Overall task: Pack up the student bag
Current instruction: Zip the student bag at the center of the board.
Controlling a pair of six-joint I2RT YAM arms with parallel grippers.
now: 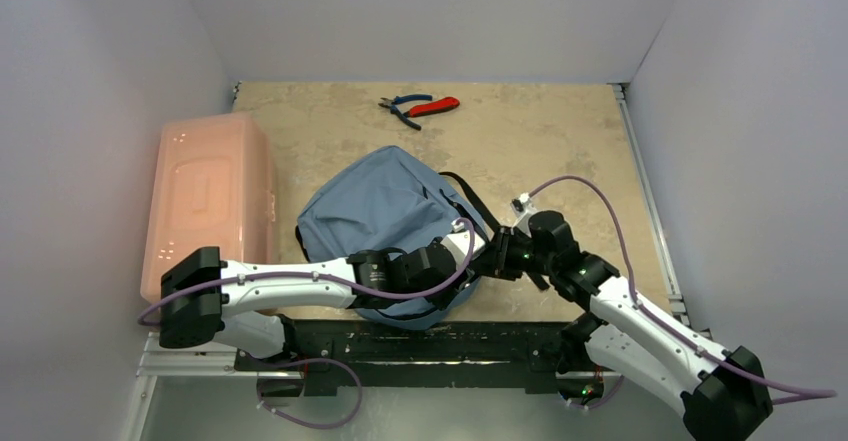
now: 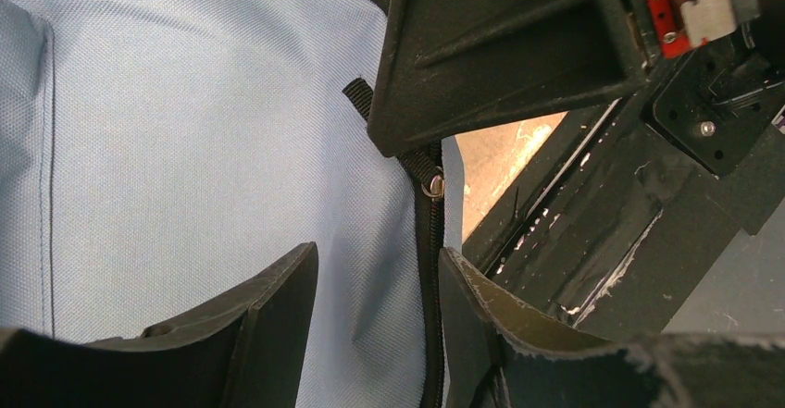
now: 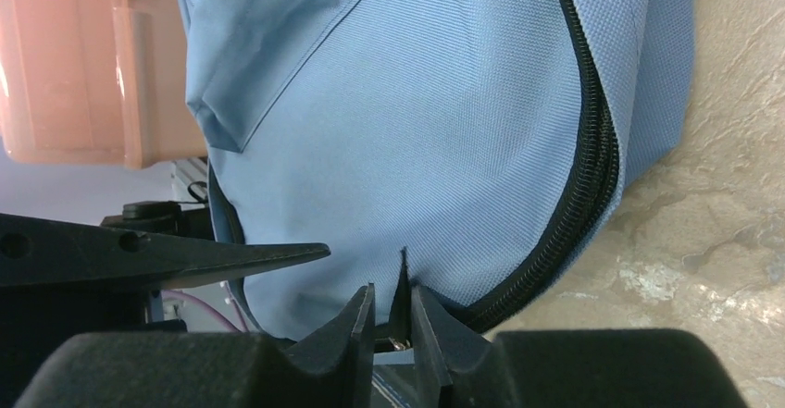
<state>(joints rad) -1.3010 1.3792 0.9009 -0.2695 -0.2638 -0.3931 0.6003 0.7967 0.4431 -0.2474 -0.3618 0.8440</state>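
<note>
As right pincer closes in on its zip pull, student bag ahead

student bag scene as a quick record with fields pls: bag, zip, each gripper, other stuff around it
student bag: grey-blue, lying flat in the centre of the top view
zip: looks closed along the stretches that show
right gripper: slightly open around the zip pull at the bag's near right edge
left gripper: jaws apart, straddling the zip line just beside the pull
pink box: left of the bag
hand tools: blue and red handles, far side, away from the bag
</note>
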